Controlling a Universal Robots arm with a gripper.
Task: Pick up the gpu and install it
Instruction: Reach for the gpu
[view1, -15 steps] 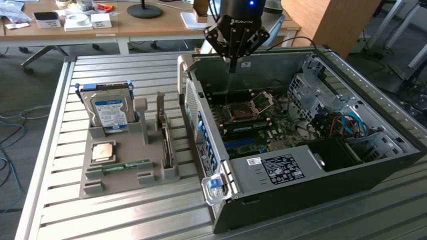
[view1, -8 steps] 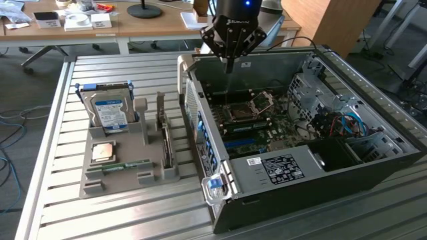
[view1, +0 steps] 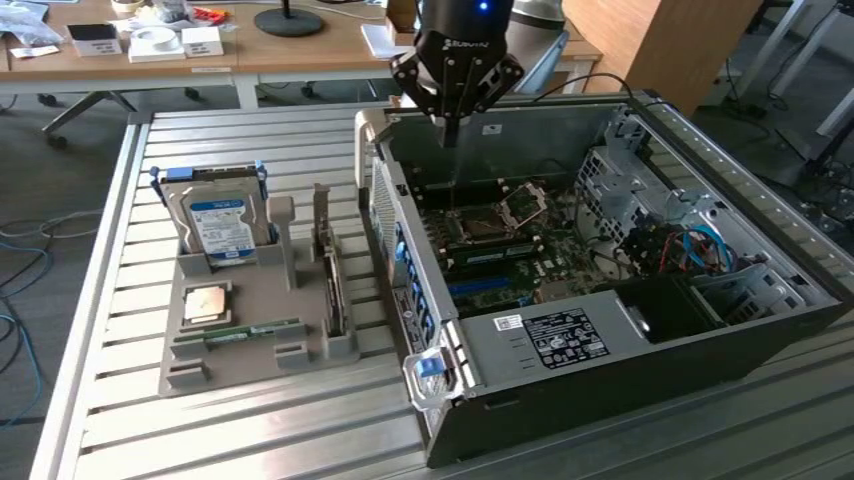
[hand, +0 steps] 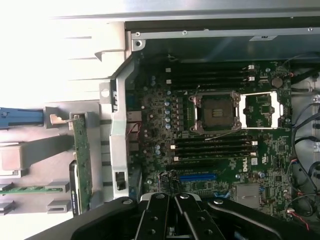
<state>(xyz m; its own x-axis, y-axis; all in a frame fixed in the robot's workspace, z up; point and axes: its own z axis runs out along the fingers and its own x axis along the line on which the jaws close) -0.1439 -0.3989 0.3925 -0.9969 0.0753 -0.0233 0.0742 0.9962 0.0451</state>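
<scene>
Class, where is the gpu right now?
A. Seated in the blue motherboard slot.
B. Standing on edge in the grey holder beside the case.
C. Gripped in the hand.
B: the gpu stands in the grey holder outside the computer case, while the shut hand over the case is empty.

The table (view1: 227, 440) is made of long silver metal slats with thin dark gaps between them. A raised metal rail runs along its edge. Two things sit right on it. A gray plastic holder (view1: 267, 352) lies flat on the slats. A big black and silver computer case (view1: 641, 390) lies on its side with its open face up. In the exterior view the holder is at 9 o'clock from the case, just beside it. Bare slats show at 12 o'clock and 6 o'clock from the holder.
</scene>
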